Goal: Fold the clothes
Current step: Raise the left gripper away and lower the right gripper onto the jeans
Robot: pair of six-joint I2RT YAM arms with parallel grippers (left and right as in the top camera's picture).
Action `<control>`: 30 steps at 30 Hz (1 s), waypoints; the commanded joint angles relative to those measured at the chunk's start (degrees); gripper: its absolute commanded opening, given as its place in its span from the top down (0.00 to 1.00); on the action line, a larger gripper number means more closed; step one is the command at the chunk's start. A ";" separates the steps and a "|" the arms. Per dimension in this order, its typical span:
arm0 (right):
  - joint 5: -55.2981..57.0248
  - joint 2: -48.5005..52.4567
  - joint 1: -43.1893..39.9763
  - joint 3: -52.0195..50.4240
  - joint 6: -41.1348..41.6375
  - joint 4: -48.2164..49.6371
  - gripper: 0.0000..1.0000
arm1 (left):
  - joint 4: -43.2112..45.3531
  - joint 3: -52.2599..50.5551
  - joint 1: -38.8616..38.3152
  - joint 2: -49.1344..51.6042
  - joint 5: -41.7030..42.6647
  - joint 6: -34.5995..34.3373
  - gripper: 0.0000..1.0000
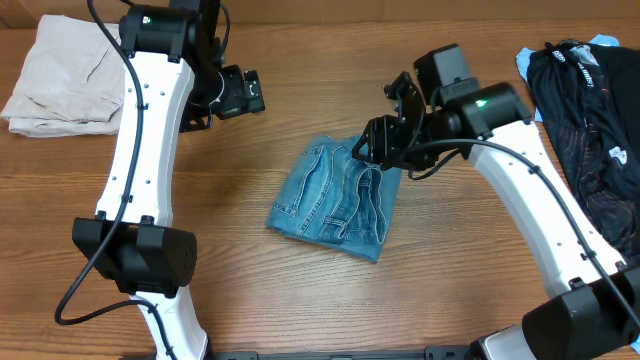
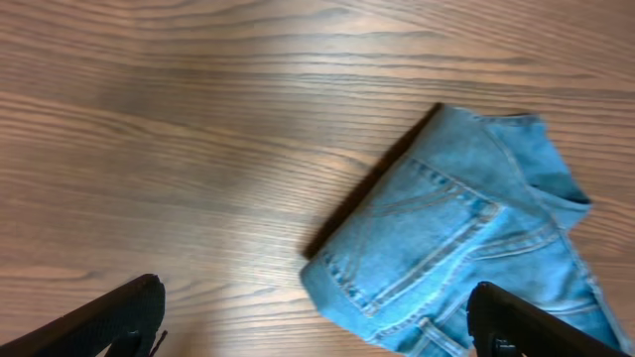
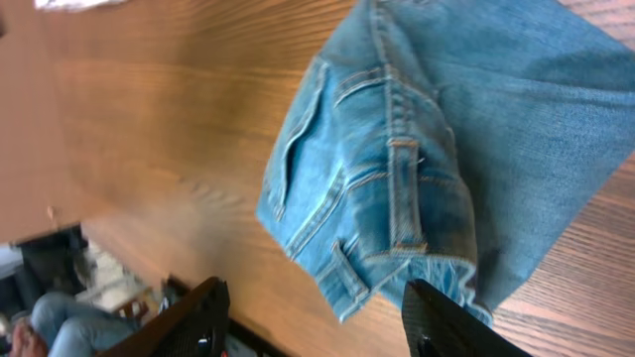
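Item: pair of light blue denim jeans, folded into a compact, roughly square bundle, lying flat near the middle of the brown wood-grain desk, about midway between its left and right edges; stitched pocket, seams and a belt loop face up. Left hand: black, held over bare wood toward the far edge, left of the bundle and apart from it; fingers spread wide, nothing between them. Right hand: black, poised over the bundle's far right corner; fingers parted, gripping nothing; whether it touches the denim cannot be told. Also present: crumpled beige cloth at the far left corner; black garment with fine red patterning along the right edge, a scrap of pale blue fabric showing at the far right corner
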 commanded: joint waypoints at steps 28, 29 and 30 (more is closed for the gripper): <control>12.33 4.70 3.06 -11.74 11.67 16.55 0.73 | 2.36 -9.27 0.09 0.00 -2.80 0.04 0.00; 13.60 4.70 2.99 -11.69 11.67 16.28 0.77 | 2.38 -9.27 0.09 0.00 -2.80 0.02 0.00; 14.69 4.70 2.80 -11.67 11.65 15.87 0.83 | 2.40 -9.27 0.09 0.00 -2.80 0.04 0.00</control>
